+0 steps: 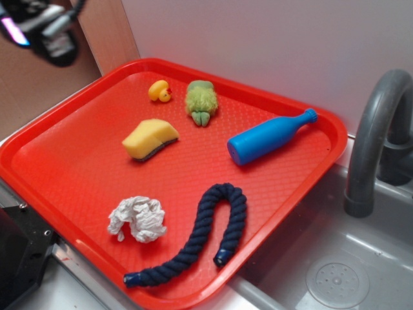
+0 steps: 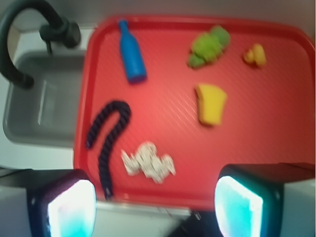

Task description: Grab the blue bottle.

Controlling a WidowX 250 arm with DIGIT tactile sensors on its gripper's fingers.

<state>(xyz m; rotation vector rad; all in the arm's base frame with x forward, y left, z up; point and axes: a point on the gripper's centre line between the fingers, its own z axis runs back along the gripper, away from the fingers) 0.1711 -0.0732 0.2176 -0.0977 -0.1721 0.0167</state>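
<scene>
The blue bottle (image 1: pixel 270 137) lies on its side on the red tray (image 1: pixel 84 161), toward the right back, with its narrow neck pointing at the far right corner. In the wrist view the blue bottle (image 2: pixel 131 52) is at the tray's far left, neck away from me. My gripper (image 1: pixel 42 29) hangs blurred at the top left corner of the exterior view, high above the tray's left back corner and far from the bottle. In the wrist view my gripper (image 2: pixel 155 210) is open and empty, its two glowing pads wide apart over the tray's near edge.
On the tray (image 2: pixel 276 123) lie a yellow sponge (image 1: pixel 150 139), a small yellow duck (image 1: pixel 159 91), a green plush toy (image 1: pixel 201 100), a crumpled white paper (image 1: pixel 137 218) and a dark navy rope (image 1: pixel 200 239). A grey sink (image 1: pixel 335 271) with a curved faucet (image 1: pixel 377 129) lies right of the tray.
</scene>
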